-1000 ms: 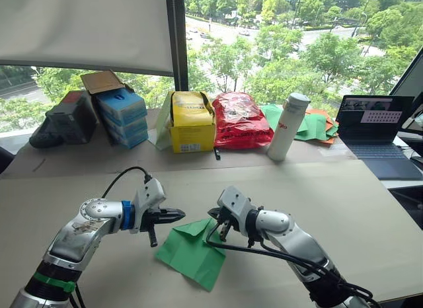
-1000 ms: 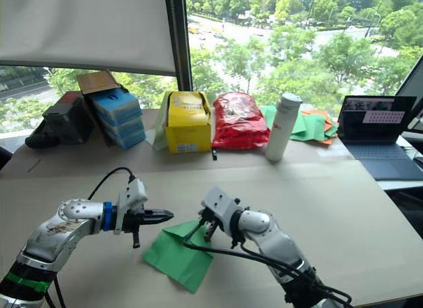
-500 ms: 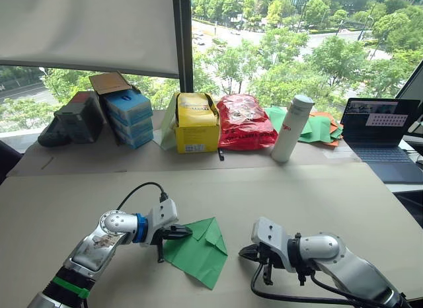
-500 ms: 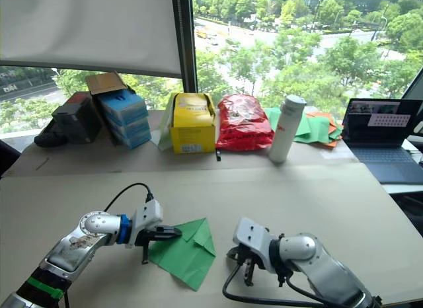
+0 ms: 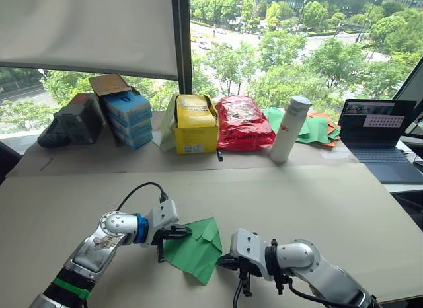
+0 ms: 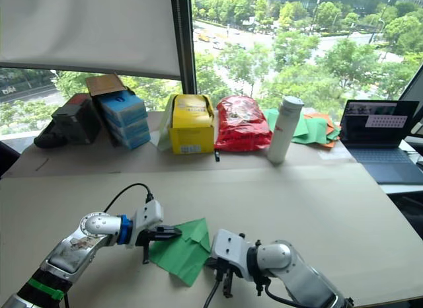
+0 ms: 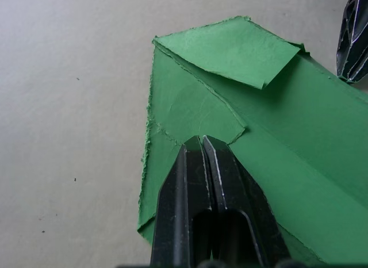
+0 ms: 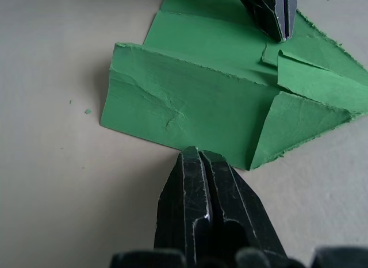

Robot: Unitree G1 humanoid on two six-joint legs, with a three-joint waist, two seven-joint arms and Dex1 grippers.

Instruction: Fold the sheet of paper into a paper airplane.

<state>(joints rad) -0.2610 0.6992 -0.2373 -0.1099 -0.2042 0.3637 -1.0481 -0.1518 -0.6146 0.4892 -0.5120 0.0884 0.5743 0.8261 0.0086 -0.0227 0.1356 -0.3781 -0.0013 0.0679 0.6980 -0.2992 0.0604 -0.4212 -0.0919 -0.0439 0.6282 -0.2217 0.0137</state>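
The green sheet of paper (image 5: 195, 248) lies flat on the tan table (image 5: 297, 195) in front of me, partly folded, with corners turned in and a point toward the window. My left gripper (image 5: 187, 233) is shut, and its tips (image 7: 201, 140) rest on top of the sheet (image 7: 287, 136) near the sheet's left edge. My right gripper (image 5: 221, 262) is shut too and low over the table. Its tips (image 8: 196, 151) are right at the sheet's (image 8: 195, 101) near right edge, with nothing held. The left gripper's fingers (image 8: 275, 18) also show in the right wrist view.
Along the back of the table stand a stack of blue boxes (image 5: 124, 116), a yellow box (image 5: 193, 123), a red bag (image 5: 240, 121), a white bottle (image 5: 289, 128) and a pile of green and orange sheets (image 5: 318, 127). A laptop (image 5: 378, 126) sits at the far right.
My right gripper has moved left across the table to the sheet's right edge. The left gripper stays shut on top of the sheet.
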